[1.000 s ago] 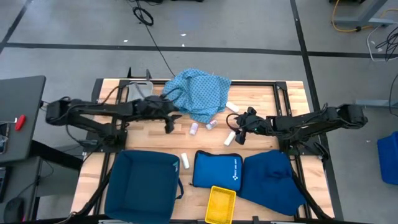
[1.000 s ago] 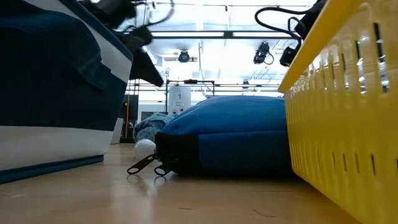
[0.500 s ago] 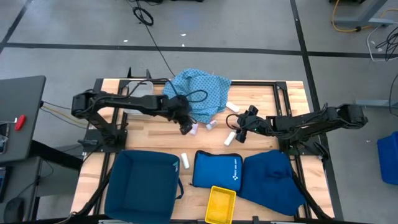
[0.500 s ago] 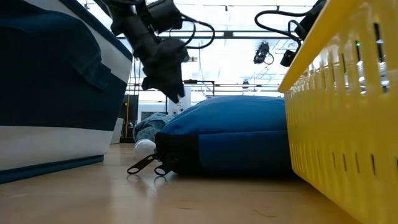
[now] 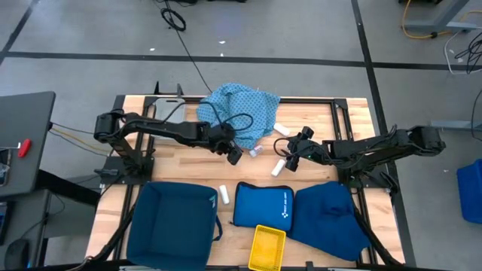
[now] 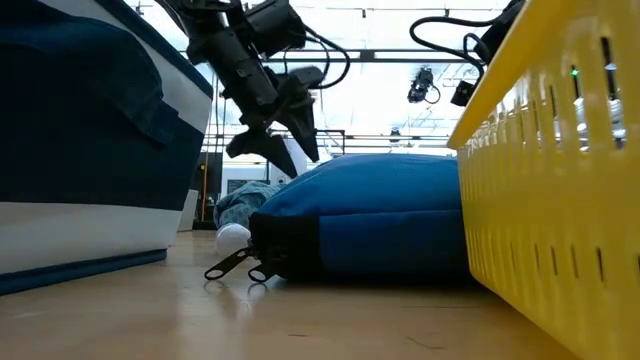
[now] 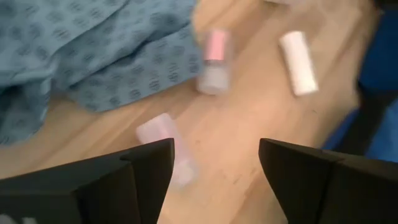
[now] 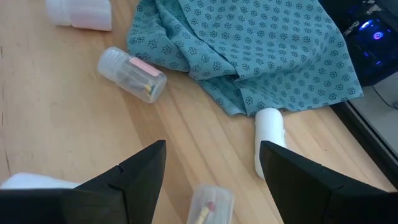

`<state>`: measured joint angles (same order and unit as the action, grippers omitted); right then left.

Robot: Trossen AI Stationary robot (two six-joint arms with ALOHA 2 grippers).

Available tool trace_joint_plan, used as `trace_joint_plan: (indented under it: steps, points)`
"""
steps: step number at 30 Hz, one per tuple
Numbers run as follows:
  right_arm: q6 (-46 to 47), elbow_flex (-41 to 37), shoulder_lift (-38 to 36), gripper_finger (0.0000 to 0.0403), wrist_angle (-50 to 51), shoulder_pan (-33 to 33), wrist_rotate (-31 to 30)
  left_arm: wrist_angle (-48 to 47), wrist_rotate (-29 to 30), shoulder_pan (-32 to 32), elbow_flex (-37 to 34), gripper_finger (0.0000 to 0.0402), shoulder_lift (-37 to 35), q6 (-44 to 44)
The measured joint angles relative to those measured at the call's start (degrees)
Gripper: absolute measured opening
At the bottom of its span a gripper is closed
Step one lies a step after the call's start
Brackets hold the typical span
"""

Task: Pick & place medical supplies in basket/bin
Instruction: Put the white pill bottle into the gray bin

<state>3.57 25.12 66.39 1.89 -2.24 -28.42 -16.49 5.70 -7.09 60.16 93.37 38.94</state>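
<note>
I see a pale plank table over grey floor. My left gripper, jaws apart and empty, hovers beside the crumpled dotted cloth; smooth white rolls lie near it.

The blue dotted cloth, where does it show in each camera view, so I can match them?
High view: blue dotted cloth, top middle of the table.
Low view: a small bit left of the blue pouch.
Left wrist view: beside a clear vial.
Right wrist view: beside a clear vial.
Shared landmark: the wooden table.
</note>
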Motion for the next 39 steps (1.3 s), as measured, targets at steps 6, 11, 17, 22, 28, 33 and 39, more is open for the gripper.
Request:
trace_joint_plan:
  steps: [6, 11, 17, 22, 28, 33, 39]
  points:
    - [-0.02, 0.00, 0.00, 0.0270, -0.02, 0.00, 0.00, 0.02, -0.23, 0.12, 0.00, 0.0241, 3.64, 3.75]
    - [-0.02, -0.02, 0.00, 0.0270, -0.04, 0.00, 0.00, -0.05, -0.77, 0.13, -0.07, 0.0241, 6.19, 3.71]
    - [-0.02, -0.02, 0.00, 0.0270, -0.42, 0.00, 0.02, -0.15, 2.06, 0.11, -0.04, 0.0241, 6.18, 3.25]
    - [-0.02, -0.02, 0.00, 0.0270, -0.42, 0.00, 0.03, -0.28, 2.16, 0.11, -0.06, 0.0241, 7.66, 3.25]
    - [-0.04, -0.02, 0.00, 0.0270, -0.87, 0.00, 0.04, 1.00, 0.22, 0.10, -0.07, 0.0241, 11.16, 3.28]
    - [-0.06, -0.02, 0.00, 0.0270, -1.01, 0.00, 0.04, 1.58, 0.19, 0.11, -0.03, 0.0240, 12.05, 1.67]
    - [-0.07, -0.02, 0.00, 0.0270, -1.07, 0.00, -0.13, 1.31, 1.40, -0.05, -0.04, 0.0219, 12.17, 0.22]
